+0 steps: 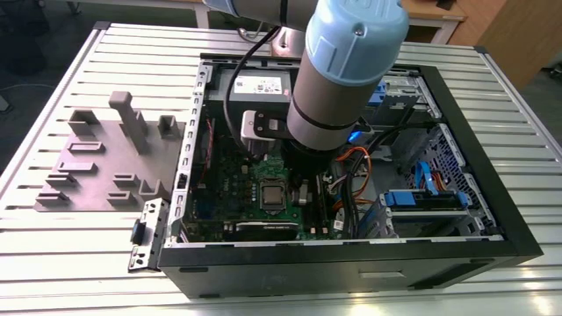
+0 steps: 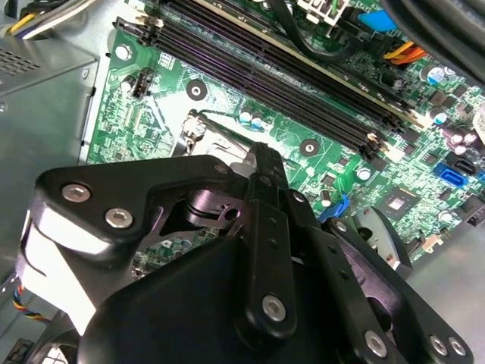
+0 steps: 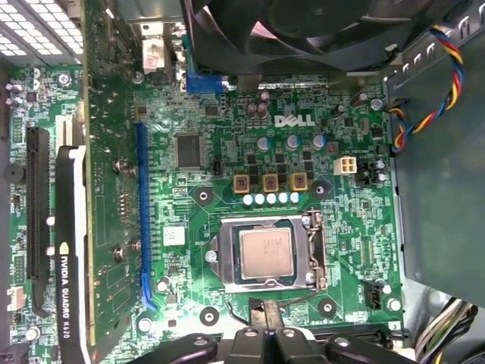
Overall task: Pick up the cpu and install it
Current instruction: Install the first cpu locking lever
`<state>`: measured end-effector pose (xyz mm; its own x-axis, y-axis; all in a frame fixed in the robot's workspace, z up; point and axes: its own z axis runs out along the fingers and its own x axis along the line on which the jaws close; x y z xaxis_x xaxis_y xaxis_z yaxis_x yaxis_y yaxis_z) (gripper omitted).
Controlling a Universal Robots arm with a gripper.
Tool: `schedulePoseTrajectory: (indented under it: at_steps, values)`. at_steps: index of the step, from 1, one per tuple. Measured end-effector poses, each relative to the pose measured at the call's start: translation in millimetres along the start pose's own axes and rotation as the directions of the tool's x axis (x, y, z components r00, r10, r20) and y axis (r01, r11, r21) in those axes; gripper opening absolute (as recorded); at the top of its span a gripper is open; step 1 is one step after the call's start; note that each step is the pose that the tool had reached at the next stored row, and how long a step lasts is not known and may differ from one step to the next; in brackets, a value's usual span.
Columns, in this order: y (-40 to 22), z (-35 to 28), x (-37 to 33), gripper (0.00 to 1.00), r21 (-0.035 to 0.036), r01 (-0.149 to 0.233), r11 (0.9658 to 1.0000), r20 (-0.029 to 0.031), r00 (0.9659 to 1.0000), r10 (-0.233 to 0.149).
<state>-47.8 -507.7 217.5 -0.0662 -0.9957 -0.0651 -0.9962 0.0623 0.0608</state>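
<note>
The gripper is inside the open computer case, low over the green motherboard. In the first wrist view its black fingers are pressed together into one thin tip, and nothing is held between them. In the second wrist view the same shut tip points at the edge of the socket.

The cpu is already lying flat in its socket. It is just ahead of the gripper tip, close to it but not touching. Its top is pale and silver. The silver socket frame goes all around it. A thin wire lever runs along the side of the socket nearest the tip.

In the exterior view the big grey and blue arm reaches down into the case, and the cpu sits on the board just beside it. A grey plastic tray with blocks lies on the table outside the case, well apart from the gripper.
</note>
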Motion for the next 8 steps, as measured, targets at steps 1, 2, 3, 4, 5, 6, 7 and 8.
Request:
schedulePoseTrajectory:
  at_steps: [1,2,3,4,5,6,7,8]
  values:
    - [0.0,0.1,0.4,0.11,0.0000,0.001,1.0000,0.0000,1.0000,-0.001]
    - [0.0,0.2,0.6,0.11,-0.0002,0.004,1.0000,-0.0002,1.0000,-0.004]
    - [-0.1,0.4,0.6,0.11,-0.0004,0.008,1.0000,-0.0005,1.0000,-0.008]
    - [-0.1,0.6,0.7,0.11,-0.0005,0.011,0.9999,-0.0007,0.9999,-0.011]
    - [-0.1,0.8,0.9,0.11,-0.0005,0.014,0.9999,-0.0007,0.9999,-0.014]
    - [-0.1,0.9,1.0,0.11,-0.0006,0.018,0.9998,-0.0009,0.9998,-0.018]
    - [-0.1,0.9,1.2,0.11,-0.0007,0.021,0.9998,-0.0011,0.9998,-0.021]
    - [-0.2,0.9,1.4,0.11,-0.0009,0.032,0.9995,-0.0018,0.9995,-0.032]
